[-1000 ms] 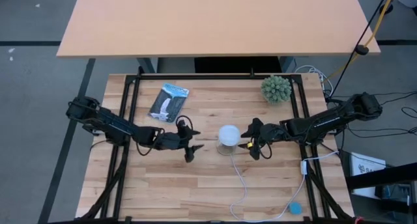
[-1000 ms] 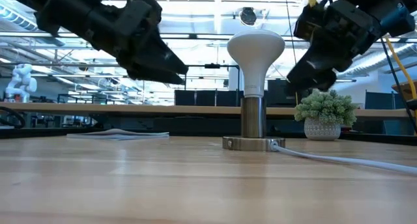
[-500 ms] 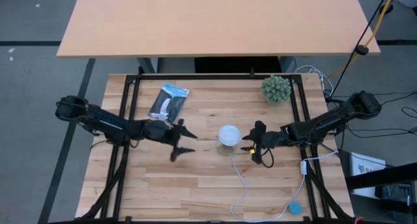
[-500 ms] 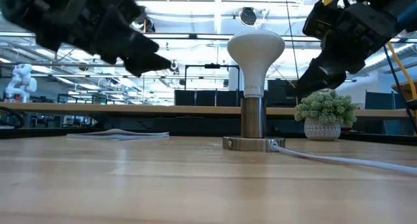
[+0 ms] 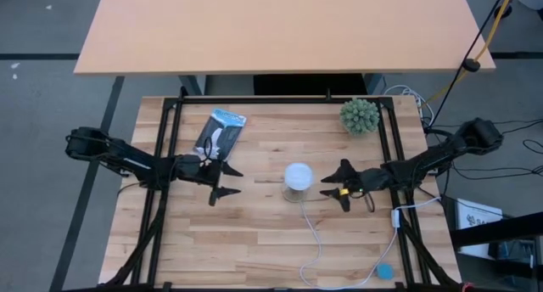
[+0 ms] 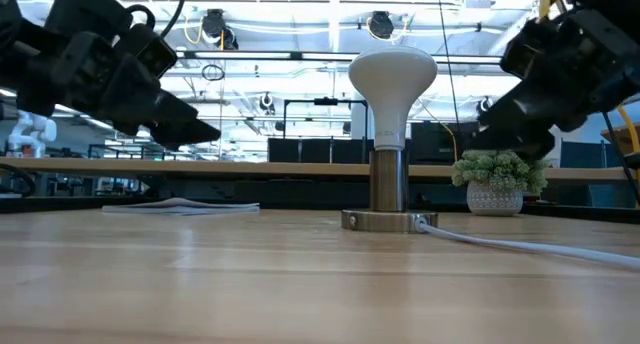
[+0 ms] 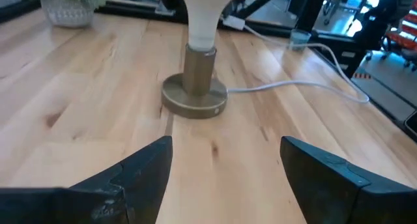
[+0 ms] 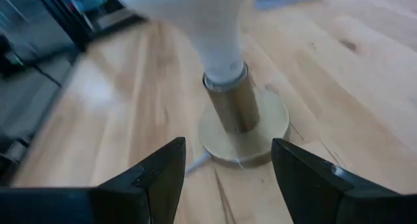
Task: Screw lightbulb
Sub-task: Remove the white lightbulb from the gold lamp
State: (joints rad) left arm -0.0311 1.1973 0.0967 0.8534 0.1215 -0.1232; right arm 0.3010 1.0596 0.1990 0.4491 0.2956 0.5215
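Note:
The white frosted lightbulb [image 5: 298,176] stands upright, its narrow base down in the tan socket [image 6: 388,194] at the table's middle. The bulb's dome [image 6: 392,74] shows in the low view; its neck shows in the left wrist view [image 7: 202,22] and the right wrist view [image 8: 218,45]. My left gripper [image 5: 222,182] is open and empty, to the bulb's left. My right gripper [image 5: 337,190] is open and empty, to the bulb's right. Both point toward the socket from a distance.
The socket's white cord [image 5: 316,241] runs toward the near edge and to a small blue thing [image 5: 385,272]. A spiky green ball plant [image 5: 360,115] stands at the far right. A dark packet [image 5: 219,132] lies at the far left.
My left gripper has drawn back toward the table's left edge, away from the bulb. My right gripper has drawn back toward the table's right edge, away from the bulb. The bulb has stayed upright in the socket.

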